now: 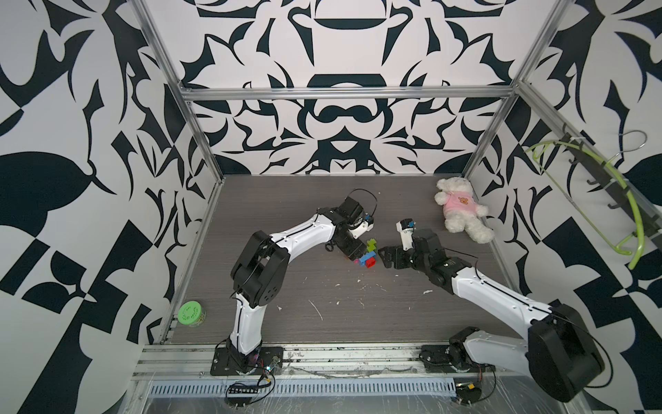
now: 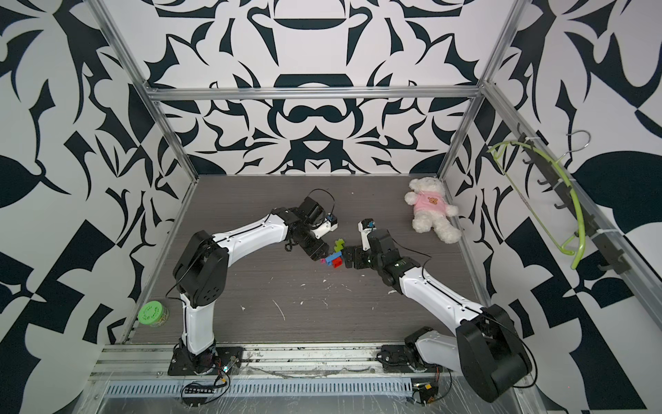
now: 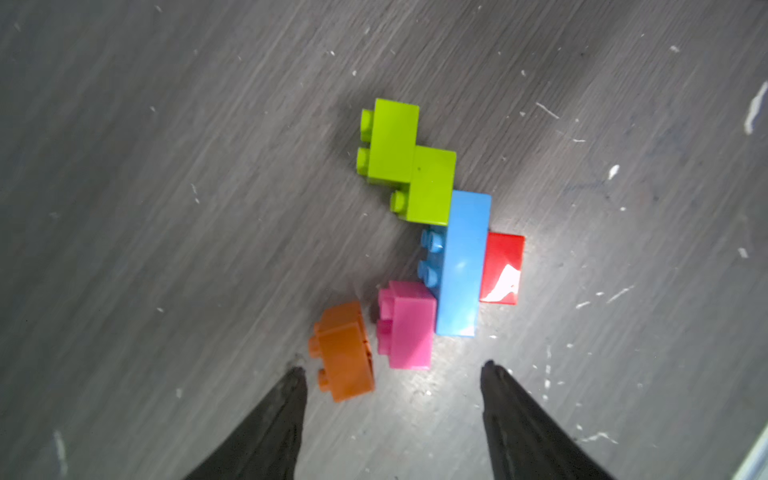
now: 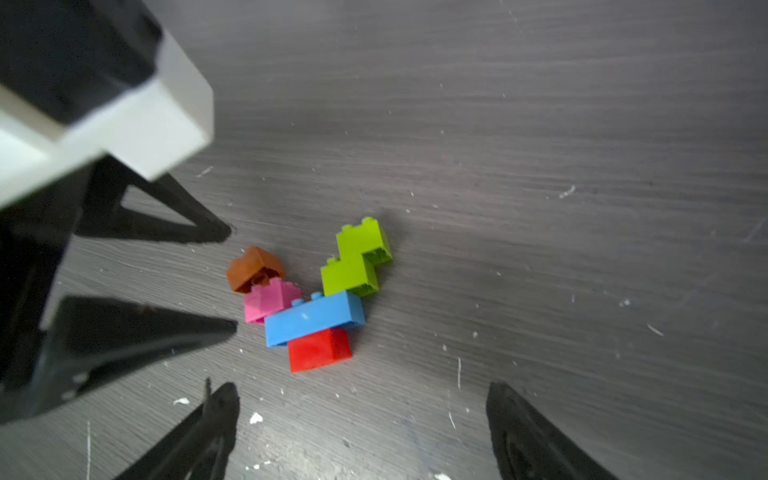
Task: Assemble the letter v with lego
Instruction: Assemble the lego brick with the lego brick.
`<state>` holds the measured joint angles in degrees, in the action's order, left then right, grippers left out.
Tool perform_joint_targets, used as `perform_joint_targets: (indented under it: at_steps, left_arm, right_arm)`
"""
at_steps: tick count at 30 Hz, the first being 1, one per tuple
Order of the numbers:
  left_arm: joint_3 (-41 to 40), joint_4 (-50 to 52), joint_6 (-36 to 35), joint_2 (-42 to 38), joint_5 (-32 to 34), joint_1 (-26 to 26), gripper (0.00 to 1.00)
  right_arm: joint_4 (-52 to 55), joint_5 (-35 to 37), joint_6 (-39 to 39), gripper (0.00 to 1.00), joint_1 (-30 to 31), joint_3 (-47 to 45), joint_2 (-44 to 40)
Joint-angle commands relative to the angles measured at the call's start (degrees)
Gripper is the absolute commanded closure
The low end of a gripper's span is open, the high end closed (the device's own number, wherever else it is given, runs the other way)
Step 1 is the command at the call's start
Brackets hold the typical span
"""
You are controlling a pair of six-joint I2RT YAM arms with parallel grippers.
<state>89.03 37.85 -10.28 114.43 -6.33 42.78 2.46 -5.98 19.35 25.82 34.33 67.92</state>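
The lego lies on the dark table as a stepped cluster, the letter v [image 1: 369, 256]. Two joined lime green bricks [image 3: 407, 162] meet the long blue brick [image 3: 461, 266]. A red brick [image 3: 503, 268] sits on its other side, and a pink brick [image 3: 409, 324] at its end. The orange brick [image 3: 343, 351] lies tilted beside the pink one, a narrow gap between them. My left gripper [image 3: 394, 372] is open just short of the pink brick, one fingertip [image 3: 297, 374] next to the orange brick. My right gripper [image 4: 362, 392] is open on the red side, holding nothing.
A white teddy bear [image 1: 460, 211] in a pink shirt lies at the back right corner. A green-lidded jar [image 1: 191, 313] stands just inside the table's front left edge. A green hanger [image 1: 609, 200] hangs on the right wall. White specks dot the table [image 1: 322, 304].
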Motion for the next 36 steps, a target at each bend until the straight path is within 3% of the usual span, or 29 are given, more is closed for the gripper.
perform_joint_targets:
  at_steps: [1,11,20,27,36]
  left_arm:
    - [1.3,4.2,-3.1,2.5,1.9,-0.2,0.30]
    - [2.1,3.6,-1.9,4.5,1.8,0.2,0.30]
    - [3.5,3.9,-2.4,6.6,3.9,0.5,0.38]
    - [3.9,3.7,-3.4,7.0,3.9,0.6,0.36]
    - [3.9,3.2,-3.9,7.5,2.3,0.6,0.35]
  right_arm:
    - [0.3,1.4,-0.2,0.05,-0.3,0.1,-1.6]
    - [0.6,1.3,-0.5,0.05,-0.7,-0.1,-1.5]
    - [0.7,1.3,-0.8,0.05,-0.7,-0.5,-2.0]
    - [0.2,0.4,-0.8,0.05,-0.8,-0.5,-1.5]
    - [-2.4,-2.0,2.2,0.07,-0.8,0.9,5.3]
